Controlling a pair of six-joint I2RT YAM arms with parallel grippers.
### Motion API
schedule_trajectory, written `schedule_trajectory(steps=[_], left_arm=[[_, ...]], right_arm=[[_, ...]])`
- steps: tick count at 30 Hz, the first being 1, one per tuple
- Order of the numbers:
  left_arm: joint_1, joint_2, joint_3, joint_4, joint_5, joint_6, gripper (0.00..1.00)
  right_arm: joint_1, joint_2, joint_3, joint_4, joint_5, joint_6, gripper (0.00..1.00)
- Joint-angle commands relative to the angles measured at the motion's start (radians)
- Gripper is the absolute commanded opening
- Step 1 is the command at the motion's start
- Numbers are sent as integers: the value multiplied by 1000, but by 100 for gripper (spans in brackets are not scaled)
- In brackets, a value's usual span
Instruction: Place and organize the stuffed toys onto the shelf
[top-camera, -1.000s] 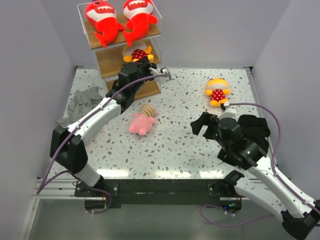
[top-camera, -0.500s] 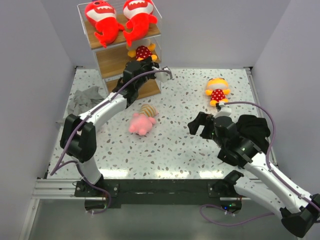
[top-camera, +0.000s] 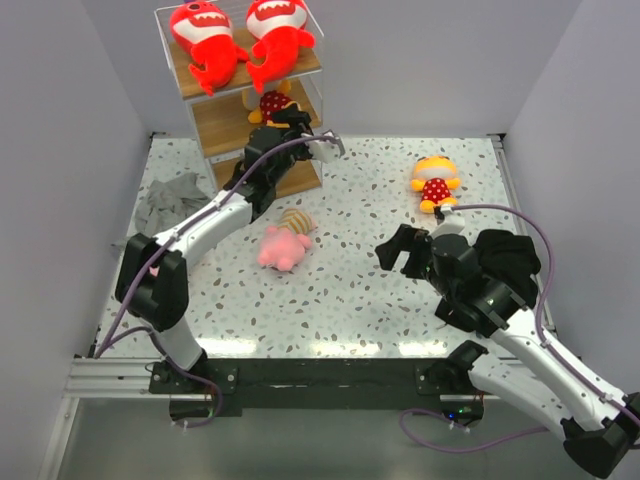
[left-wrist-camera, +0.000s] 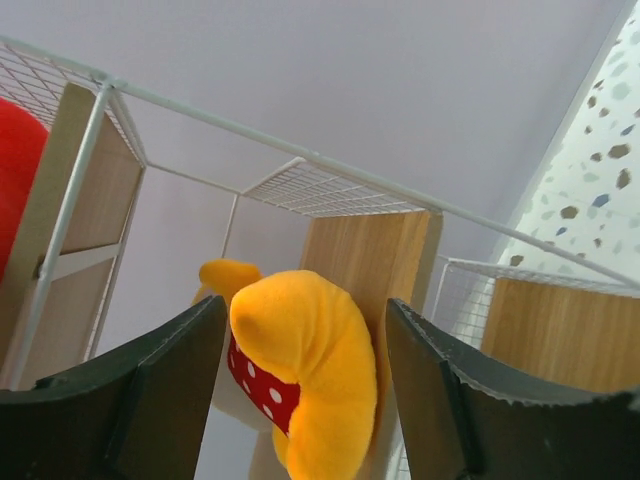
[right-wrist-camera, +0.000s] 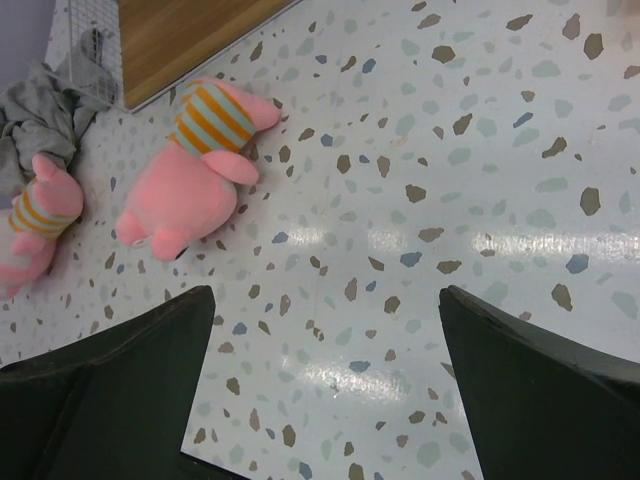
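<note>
Two red sharks (top-camera: 205, 40) (top-camera: 277, 38) lie on the top board of the shelf (top-camera: 300, 180). My left gripper (top-camera: 283, 118) (left-wrist-camera: 305, 320) reaches into the middle tier. It is open, with a yellow-orange toy in red polka dots (top-camera: 272, 103) (left-wrist-camera: 315, 370) between its fingers (left-wrist-camera: 150, 400) and a thin gap on each side. A second yellow-orange toy (top-camera: 434, 183) lies at the far right of the table. One pink striped toy (top-camera: 280, 243) (right-wrist-camera: 195, 165) lies mid-table, another (right-wrist-camera: 35, 225) beside the grey cloth. My right gripper (top-camera: 400, 250) (right-wrist-camera: 320, 400) hovers open over bare table.
A crumpled grey cloth (top-camera: 165, 200) (right-wrist-camera: 45, 100) lies left of the shelf. The shelf's bottom board (right-wrist-camera: 190, 30) rests on the speckled table. Grey walls close in the left, back and right sides.
My left gripper pushed the yellow-orange toy further into the middle tier and its jaws have opened off it. The right arm has barely moved.
</note>
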Motion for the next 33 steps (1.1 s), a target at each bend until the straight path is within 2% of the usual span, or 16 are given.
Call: schedule_trajectory(steps=[1,5,6,10,11,16,17,18,19,21,24,27,33], left_arm=[[-86,-158,-81,31,-42,-171,71],[-169,-247,-189,-14,-61,-278,76],[-178,-278,-192,-62,-59,-308,82],[-185,-367,-196,-145,-12,-574,93],[-186,-384,-203,-162,26,-610,99],[-185,-464,-219,-319,172,-803,100],[-186,-470,-242,-323,203,-823,100],[-185,-502,-279,-261,208,-882,100],[-188,-525,-370,-215,197,-933,100],[-186,-589,-445,-132,148,-1050,100],[-188,-651,-531,-69,67,-1101,100],[-188,-677,-534,-101,27,-1087,100],[-198,-728,-505,-166,-102,-1086,100]], right_arm=[[-2,-23,4,12,10,30,98],[-4,12,18,-15,91,44,98],[-4,32,28,-25,113,41,98],[-39,146,133,-83,183,27,98],[-83,184,147,-83,177,24,98],[-254,292,194,-45,125,28,95],[-280,311,196,-36,116,37,94],[-304,345,193,-23,107,42,92],[-352,367,187,3,88,50,88],[-395,400,180,29,79,70,86],[-469,485,187,86,79,88,78],[-536,571,203,164,56,113,67],[-613,744,259,245,39,177,66]])
